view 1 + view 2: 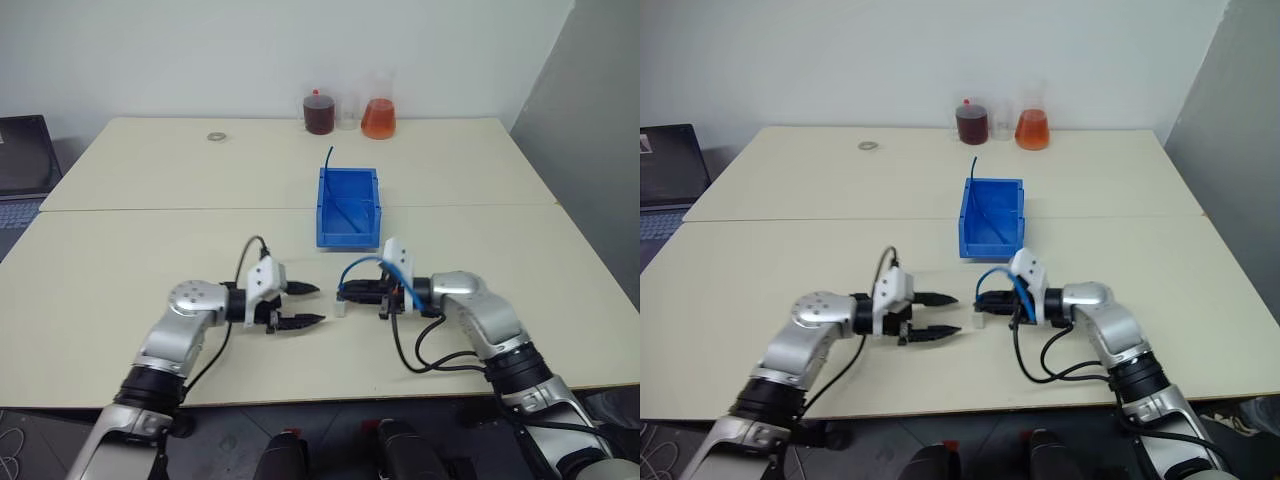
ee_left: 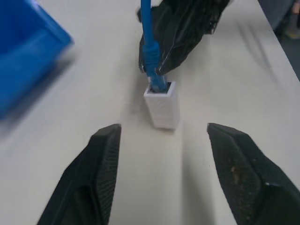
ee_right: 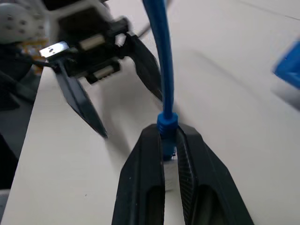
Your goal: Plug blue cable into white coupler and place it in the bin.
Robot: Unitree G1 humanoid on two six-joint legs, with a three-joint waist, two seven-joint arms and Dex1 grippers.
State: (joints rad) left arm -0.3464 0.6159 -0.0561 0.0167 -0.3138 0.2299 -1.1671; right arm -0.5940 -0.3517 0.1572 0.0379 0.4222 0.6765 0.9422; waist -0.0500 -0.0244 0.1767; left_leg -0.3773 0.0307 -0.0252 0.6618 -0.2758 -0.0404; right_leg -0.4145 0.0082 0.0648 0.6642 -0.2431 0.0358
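The blue cable [image 2: 149,51] ends in the dark opening of the white coupler [image 2: 162,108], which is close over the tabletop. My right gripper [image 3: 168,133] is shut on the cable's plug end just behind the coupler, and the cable loops back over that wrist [image 1: 365,268]. My left gripper [image 1: 318,304] faces the coupler [image 1: 340,307] from a short gap away, open, with nothing between its fingers [image 2: 98,178]. The blue bin [image 1: 345,238] stands just beyond both grippers, with a dark thin wire [image 1: 328,160] poking out of it.
Two glass flasks of red [image 1: 319,112] and orange [image 1: 379,118] liquid stand at the table's far edge. A small metal ring [image 1: 215,136] lies at the far left. A laptop [image 1: 22,160] sits off the table's left side. Black robot cables [image 1: 435,355] hang under the right arm.
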